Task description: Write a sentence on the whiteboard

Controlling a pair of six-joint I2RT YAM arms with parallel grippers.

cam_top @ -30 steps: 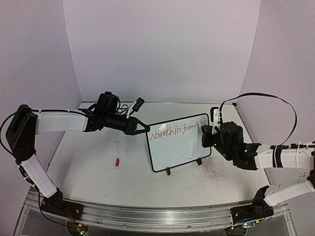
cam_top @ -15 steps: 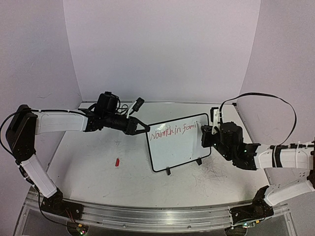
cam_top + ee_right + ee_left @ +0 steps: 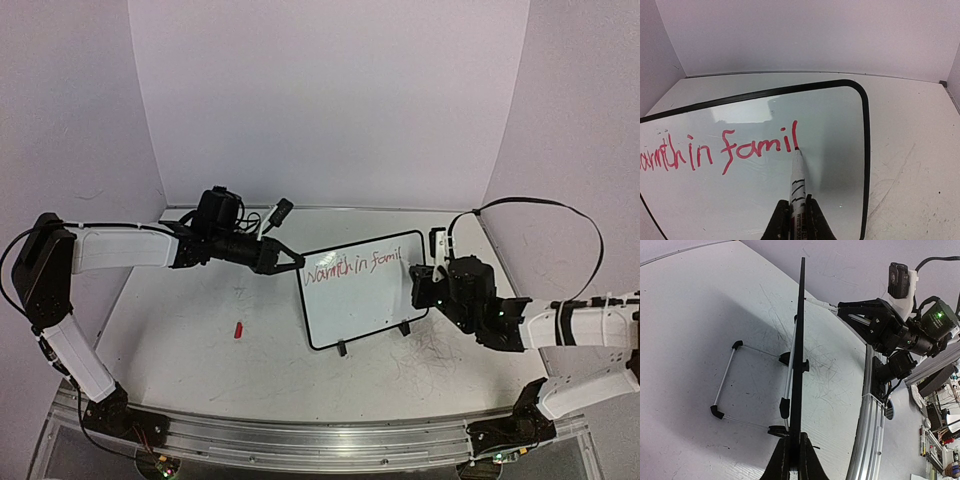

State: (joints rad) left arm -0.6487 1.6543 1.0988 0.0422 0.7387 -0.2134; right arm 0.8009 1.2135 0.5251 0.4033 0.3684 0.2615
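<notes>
In the right wrist view, right gripper [image 3: 796, 204] pinches marker [image 3: 797, 175] touching the sentence [image 3: 740, 149]; left wrist shows left gripper [image 3: 795, 441] clamping whiteboard [image 3: 801, 315].

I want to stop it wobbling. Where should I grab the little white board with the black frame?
Probably the thin black frame on the small whiteboard's left edge, coming from the left, as the left gripper pinches it. It stands tilted on its feet, that edge is thin, and the red writing and white marker sit farther right.
</notes>
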